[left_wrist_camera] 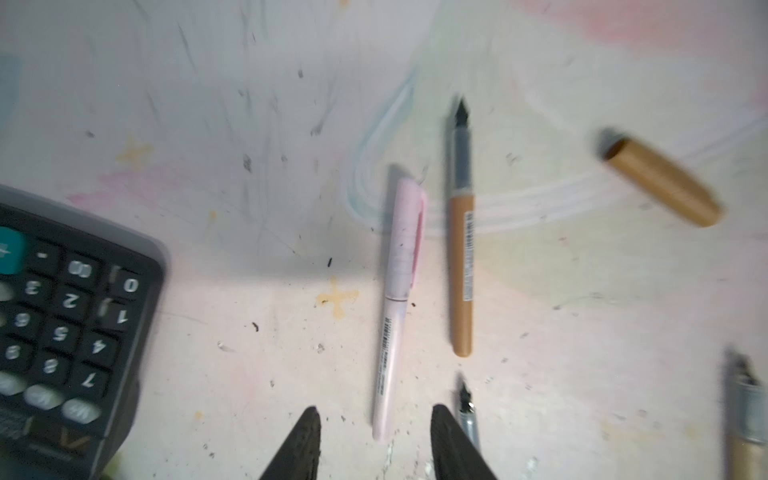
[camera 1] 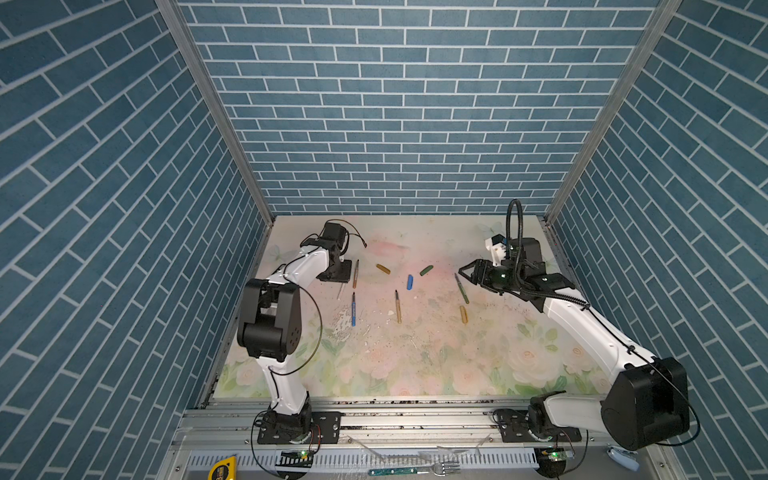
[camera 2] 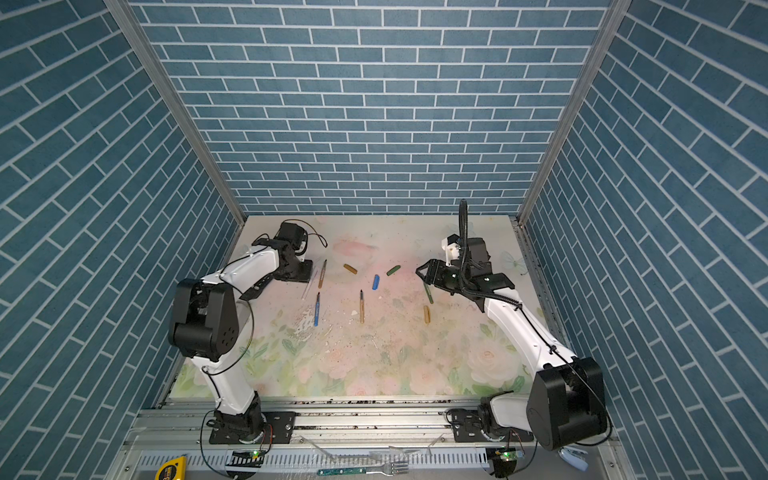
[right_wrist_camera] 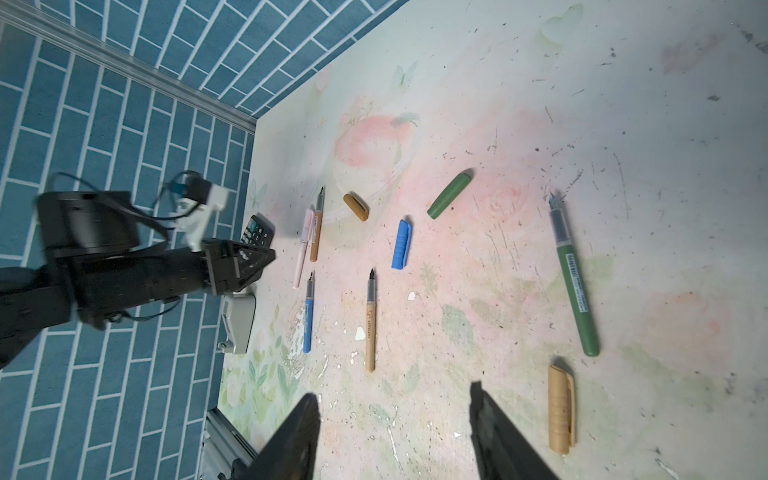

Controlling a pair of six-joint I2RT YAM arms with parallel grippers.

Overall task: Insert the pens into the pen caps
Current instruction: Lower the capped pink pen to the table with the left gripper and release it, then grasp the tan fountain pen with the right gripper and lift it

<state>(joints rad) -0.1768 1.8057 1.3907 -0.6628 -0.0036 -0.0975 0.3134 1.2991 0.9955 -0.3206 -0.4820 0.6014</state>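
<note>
My left gripper (left_wrist_camera: pixel 376 411) is open low over the mat. The barrel end of a pale pink pen (left_wrist_camera: pixel 390 332), which wears its pink cap (left_wrist_camera: pixel 409 232), lies loose just ahead of the fingertips. Beside it lie an uncapped gold pen (left_wrist_camera: pixel 461 270) and a gold cap (left_wrist_camera: pixel 663 185). A blue pen (camera 1: pixel 353 311), a second gold pen (camera 1: pixel 398 309), a blue cap (camera 1: pixel 410 281), a green cap (camera 1: pixel 426 270), a green pen (camera 1: pixel 462 289) and another gold cap (camera 1: pixel 463 314) are spread across the mat. My right gripper (right_wrist_camera: pixel 392 395) hovers open and empty near the green pen.
A dark calculator (left_wrist_camera: pixel 62 324) lies close beside the left gripper, near the left wall. A grey object (right_wrist_camera: pixel 239 324) rests at the mat's left edge. A teal-handled fork (camera 1: pixel 411 471) and a yellow tape measure (camera 1: pixel 222 469) sit on the front rail area.
</note>
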